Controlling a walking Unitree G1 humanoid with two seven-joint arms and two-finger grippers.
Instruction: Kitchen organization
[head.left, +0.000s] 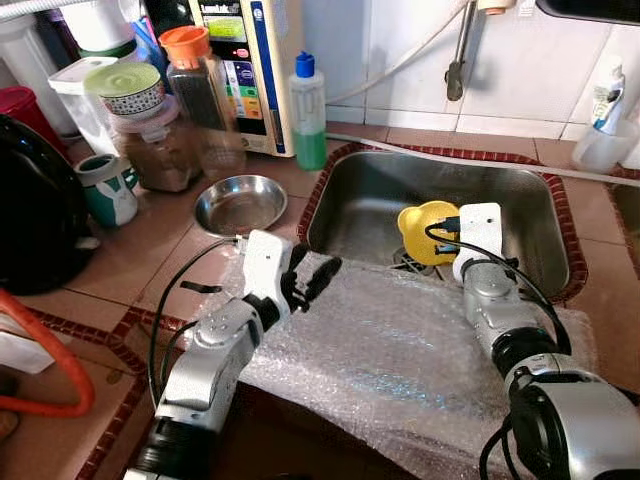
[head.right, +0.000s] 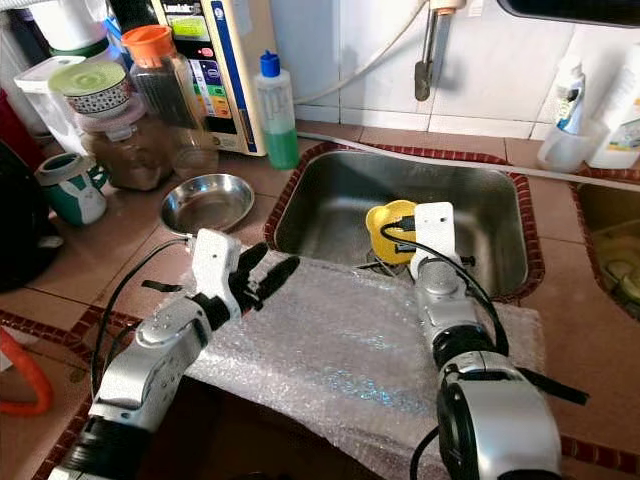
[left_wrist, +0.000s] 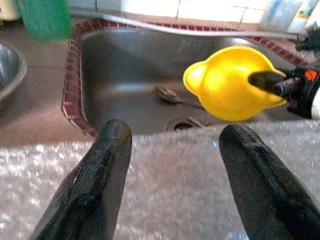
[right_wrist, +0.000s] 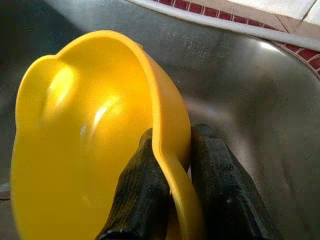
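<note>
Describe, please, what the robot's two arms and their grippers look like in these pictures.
Both arms are silver metal in rounded, jointed segments with black joints and thin black cables looping alongside. Each wrist carries a white block-shaped housing. The left gripper and right gripper each have two long, matte black fingers with a textured surface. A small orange-red mark sits on the right gripper's body.

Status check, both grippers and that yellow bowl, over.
Right gripper shut on yellow bowl rim, over sink. Left gripper open above bubble wrap. Spoon in sink.
</note>
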